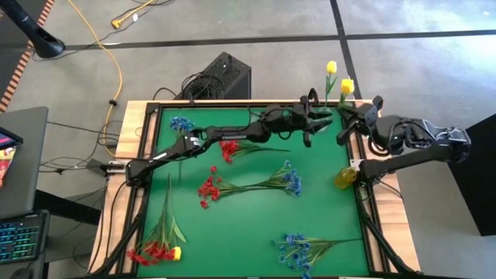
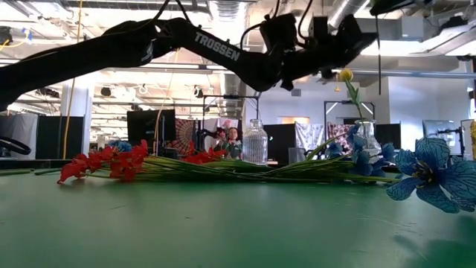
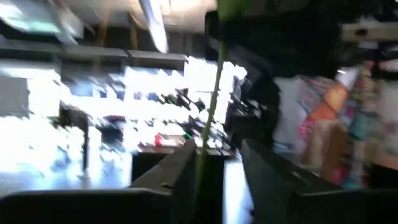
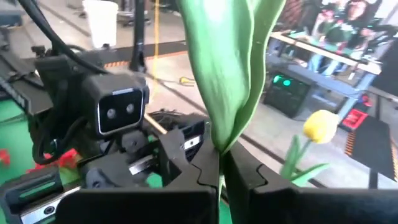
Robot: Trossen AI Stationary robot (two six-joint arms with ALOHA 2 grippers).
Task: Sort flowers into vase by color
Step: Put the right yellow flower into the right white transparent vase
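Observation:
Two yellow tulip buds (image 1: 332, 68) (image 1: 346, 85) stand up at the table's far right corner. In the low view one yellow bud (image 2: 346, 74) rises on its stem from a clear vase (image 2: 364, 135). My right gripper (image 4: 221, 169) (image 1: 346, 124) is raised there, shut on a tulip's green leaf. My left gripper (image 3: 221, 171) (image 1: 322, 116) faces it from the left, open, with a thin green stem (image 3: 210, 118) running up between its fingers beside one of them; whether that finger touches it I cannot tell. Red sprays (image 1: 226, 147) and blue sprays (image 1: 292, 180) lie flat on the green mat. My right gripper pinches the base of a broad green tulip leaf (image 4: 222, 140) between its two fingers. The leaf stands upright out of the fingertips and runs on past the picture's top. The flower is lifted clear of the table; its bud does not show in the wrist view.
Another clear ribbed vase (image 2: 255, 141) stands at the far edge. A yellowish object (image 1: 345, 177) sits at the right edge. More flowers lie on the mat: blue (image 1: 182, 124), red with a yellow bud (image 1: 159, 249), blue (image 1: 298, 248). A black box (image 1: 223, 74) and cables lie beyond the table.

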